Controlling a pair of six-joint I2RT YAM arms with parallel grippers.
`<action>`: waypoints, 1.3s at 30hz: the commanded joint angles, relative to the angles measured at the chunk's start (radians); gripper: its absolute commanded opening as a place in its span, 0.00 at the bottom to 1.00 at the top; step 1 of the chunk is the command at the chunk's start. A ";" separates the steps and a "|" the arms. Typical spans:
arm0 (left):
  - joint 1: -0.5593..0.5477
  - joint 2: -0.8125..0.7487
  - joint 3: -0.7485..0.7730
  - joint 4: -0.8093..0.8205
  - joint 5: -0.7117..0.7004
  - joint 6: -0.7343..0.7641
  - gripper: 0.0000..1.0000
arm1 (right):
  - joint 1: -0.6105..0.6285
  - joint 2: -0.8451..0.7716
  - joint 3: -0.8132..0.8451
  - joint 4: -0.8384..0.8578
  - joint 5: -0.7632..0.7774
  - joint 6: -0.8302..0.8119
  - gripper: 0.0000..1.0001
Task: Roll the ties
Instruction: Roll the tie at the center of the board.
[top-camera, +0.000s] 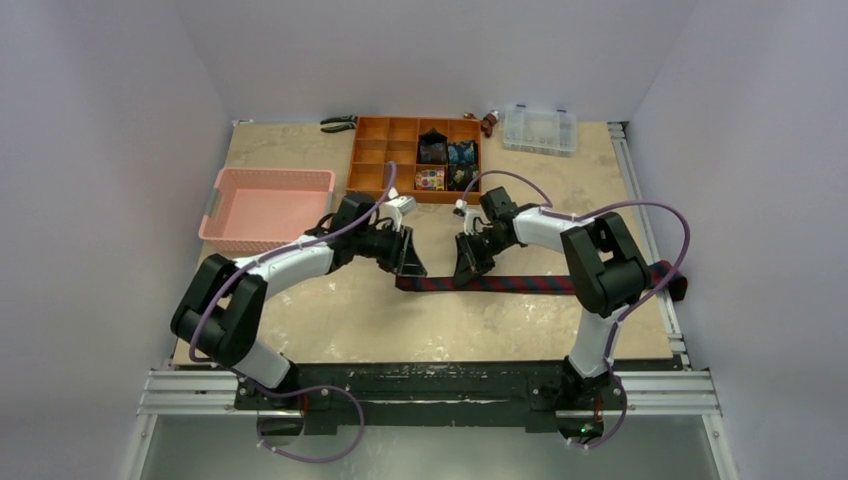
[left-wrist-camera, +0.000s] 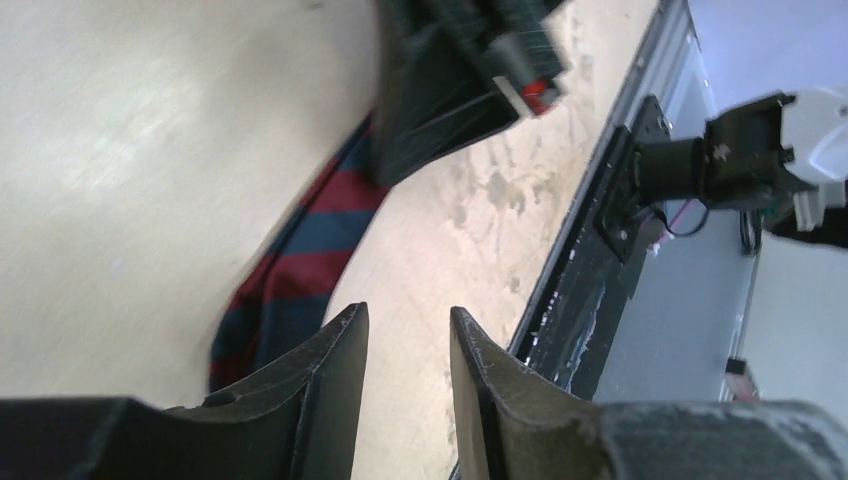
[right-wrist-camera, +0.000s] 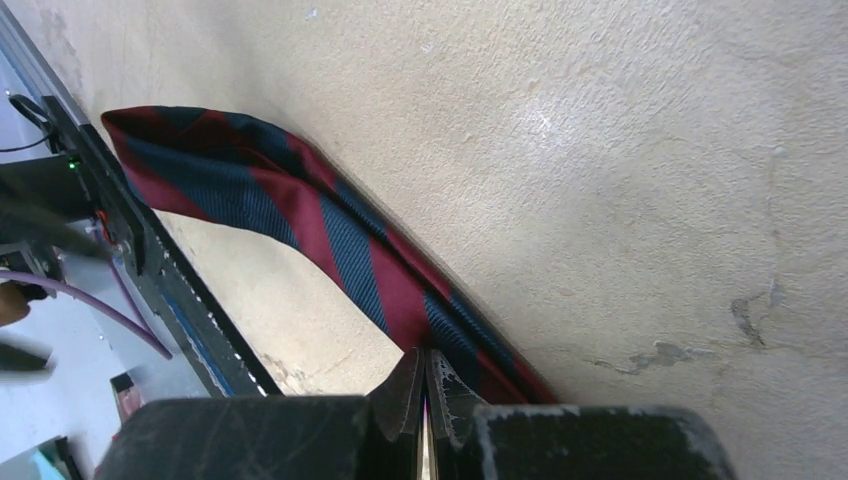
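Note:
The navy tie with red stripes (top-camera: 560, 284) lies flat across the table, its narrow end at the middle and its wide end at the right edge. My left gripper (top-camera: 410, 264) is open and empty over the narrow end; in the left wrist view the tie (left-wrist-camera: 300, 255) lies just left of my gripper (left-wrist-camera: 408, 330). My right gripper (top-camera: 468, 268) sits on the tie a little to the right. In the right wrist view it (right-wrist-camera: 426, 365) is shut, pinching the tie (right-wrist-camera: 300, 210) at its tips. Rolled ties, black (top-camera: 432, 148), blue (top-camera: 461, 155) and multicoloured (top-camera: 430, 178), sit in the orange organiser (top-camera: 372, 150).
A pink basket (top-camera: 262, 205) stands at the left. A clear plastic box (top-camera: 540, 128) and pliers (top-camera: 338, 123) lie at the back. The table's metal rail (right-wrist-camera: 190, 300) runs close to the tie's wide end.

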 joint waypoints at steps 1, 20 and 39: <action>0.095 -0.027 -0.060 0.100 -0.018 -0.151 0.34 | -0.001 -0.048 0.042 -0.017 -0.004 -0.021 0.00; 0.154 0.008 -0.139 0.123 0.026 -0.321 0.32 | 0.023 -0.055 0.082 -0.046 -0.116 0.026 0.10; 0.023 0.285 -0.035 0.410 0.110 -0.523 0.39 | -0.007 -0.052 0.049 -0.049 -0.220 0.049 0.40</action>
